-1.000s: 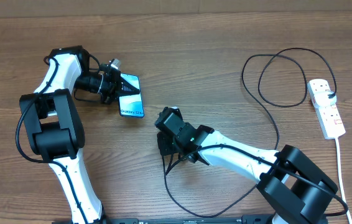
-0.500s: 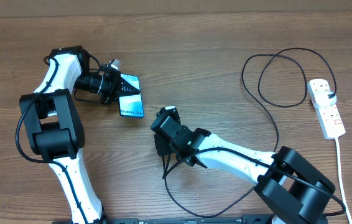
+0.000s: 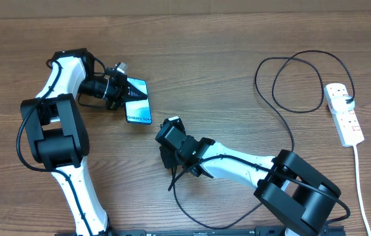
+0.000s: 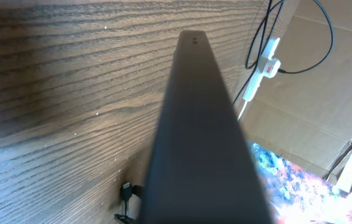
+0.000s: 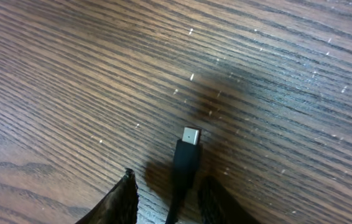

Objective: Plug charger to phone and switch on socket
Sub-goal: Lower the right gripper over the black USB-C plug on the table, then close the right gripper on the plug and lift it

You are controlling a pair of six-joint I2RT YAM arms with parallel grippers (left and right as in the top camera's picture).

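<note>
My left gripper [image 3: 124, 90] is shut on the phone [image 3: 139, 103], whose teal screen reads "Galaxy S24". The left wrist view looks along the phone's dark edge [image 4: 198, 137], which hides the fingers. My right gripper [image 3: 166, 155] hovers just right of and below the phone, part open around the charger [image 3: 256, 77] near its end. The black connector tip [image 5: 187, 155] sticks out between the fingertips [image 5: 125, 199] above the wood. It also shows beside the phone as a small black connector [image 4: 127, 190]. The socket [image 3: 344, 115] lies at the far right, with the cable plugged into its top end.
The black cable loops across the right half of the table and back along the front edge under the right arm. The socket's white cord [image 3: 359, 177] runs down toward the front right. A cardboard wall [image 4: 325, 93] stands behind the table.
My right gripper has moved a little left and toward the front, closer to the phone, with the charger end between its open fingers. The left arm and the phone have stayed put.
</note>
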